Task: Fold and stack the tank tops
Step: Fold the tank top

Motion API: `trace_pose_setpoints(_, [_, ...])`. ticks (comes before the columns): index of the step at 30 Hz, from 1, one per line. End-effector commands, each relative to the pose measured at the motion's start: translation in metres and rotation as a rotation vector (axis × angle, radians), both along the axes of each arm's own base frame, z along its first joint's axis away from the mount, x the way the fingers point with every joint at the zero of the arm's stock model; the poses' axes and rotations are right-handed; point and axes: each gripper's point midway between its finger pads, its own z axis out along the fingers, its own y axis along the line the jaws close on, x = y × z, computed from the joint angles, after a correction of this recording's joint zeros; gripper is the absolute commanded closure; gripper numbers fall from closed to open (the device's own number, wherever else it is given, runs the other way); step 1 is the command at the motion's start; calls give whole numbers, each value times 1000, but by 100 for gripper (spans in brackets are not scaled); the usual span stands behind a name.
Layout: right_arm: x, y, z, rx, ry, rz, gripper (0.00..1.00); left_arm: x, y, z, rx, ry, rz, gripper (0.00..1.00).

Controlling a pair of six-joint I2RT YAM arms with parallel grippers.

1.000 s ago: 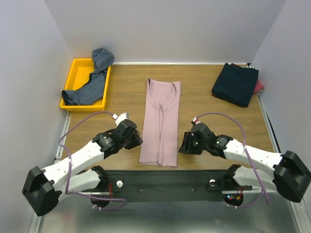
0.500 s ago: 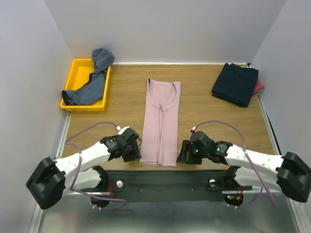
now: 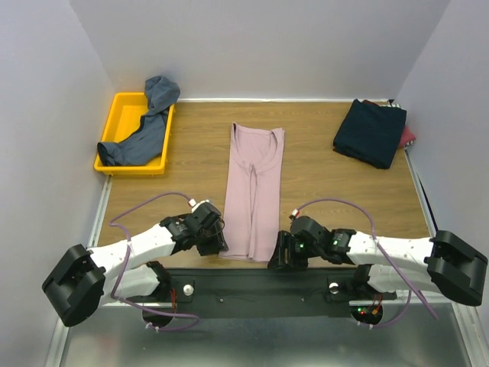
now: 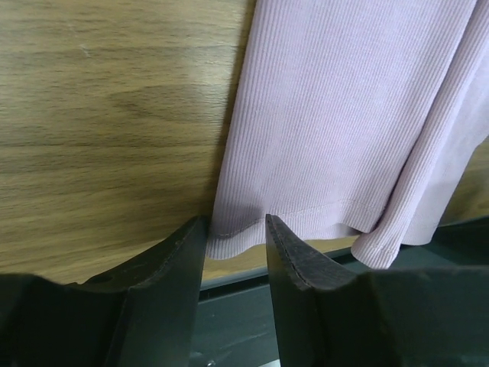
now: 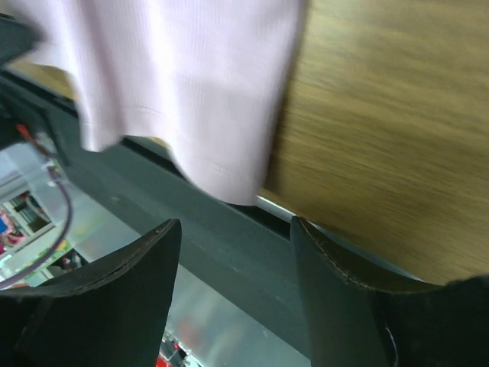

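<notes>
The left gripper is held with jaws parted at the 7 o'clock hem corner of the pink tank top, and the right gripper is spread open at its 5 o'clock corner; nothing is clasped. The pink top is laid lengthwise at the centre of the table. A blue-grey tank top is draped over the yellow tray at 10 o'clock, and a navy tank top is folded at 2 o'clock.

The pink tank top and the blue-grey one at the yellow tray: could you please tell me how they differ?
The pink tank top lies flat on the table, folded into a long narrow strip; the blue-grey tank top is crumpled, draped over the yellow tray's far rim. The pink top has the left gripper and right gripper open at its near hem; the blue-grey top has neither near it. Both are soft fabric garments.
</notes>
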Motion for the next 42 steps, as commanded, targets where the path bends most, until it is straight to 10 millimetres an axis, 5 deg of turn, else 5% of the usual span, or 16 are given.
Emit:
trace_pose_setpoints(1, [-2,-28,-33,-141,20,-79,36,-19,13,-20,47,60,-4,53])
trace_pose_setpoints(9, [17,-29,-37,-151,-29,-190,39,-20,14,-19,41,46,6,58])
trace_pose_setpoints(21, [33,-18,12,-21,-119,-236,40,-27,10,-17,23,42,-7,86])
trace_pose_setpoints(26, [32,-29,-7,-97,-99,-257,40,-31,4,-16,7,45,-16,100])
trace_pose_setpoints(33, [34,-32,-13,-120,-97,-276,41,-37,-4,-15,1,48,-35,100])
trace_pose_setpoints(42, [15,-41,-29,-141,-45,-231,55,-45,-8,-12,-32,55,-36,100])
